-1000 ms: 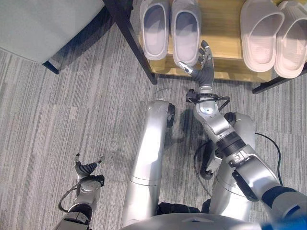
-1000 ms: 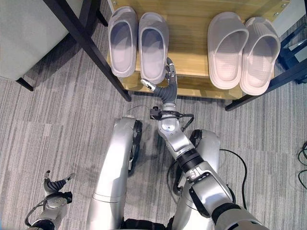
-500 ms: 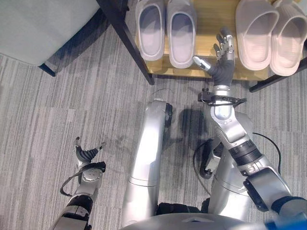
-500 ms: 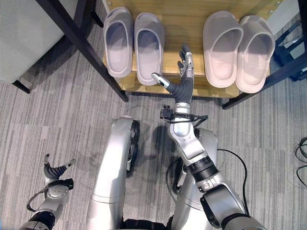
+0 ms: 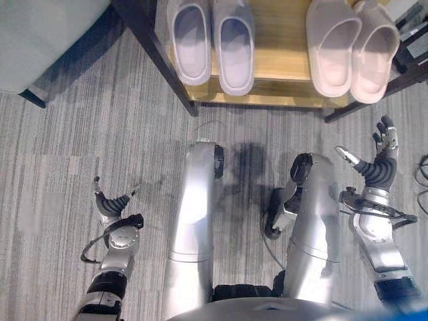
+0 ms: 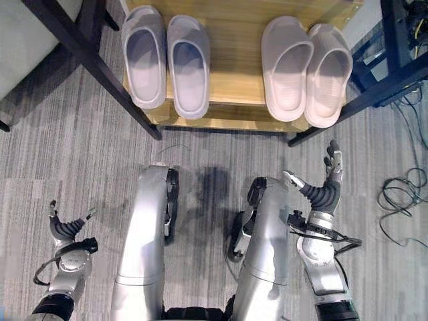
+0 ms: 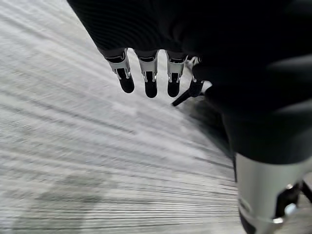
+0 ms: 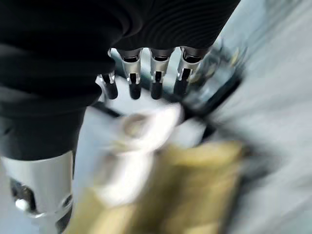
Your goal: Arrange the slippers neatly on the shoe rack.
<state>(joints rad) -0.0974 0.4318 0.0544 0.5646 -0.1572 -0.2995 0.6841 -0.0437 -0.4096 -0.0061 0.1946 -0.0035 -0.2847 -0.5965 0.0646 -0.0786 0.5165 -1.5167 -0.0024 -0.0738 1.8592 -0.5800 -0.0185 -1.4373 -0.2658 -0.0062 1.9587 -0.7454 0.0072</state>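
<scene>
Your robot stands over a grey striped carpet (image 6: 80, 154) facing a wooden shoe rack (image 6: 234, 100) with dark metal legs. Two pairs of slippers sit on the rack's wooden shelf, toes pointing away from you. The lilac pair (image 6: 166, 57) lies at the shelf's left end, its two slippers side by side and touching or nearly so, heels near the front edge. The pale pink pair (image 6: 306, 65) lies at the right end, also side by side, the outer slipper angled slightly and its heel reaching the front edge. A bare stretch of shelf separates the two pairs.

The right hand (image 6: 319, 190) hangs over the carpet, in front of the rack's right front corner and clear of it, fingers spread straight and thumb splayed, holding nothing. The left hand (image 5: 112, 204) hovers low over the carpet, well in front of the rack's left end, fingers loosely spread and empty.

A tangle of dark cables (image 6: 401, 190) lies on the carpet beyond the rack's right end.
</scene>
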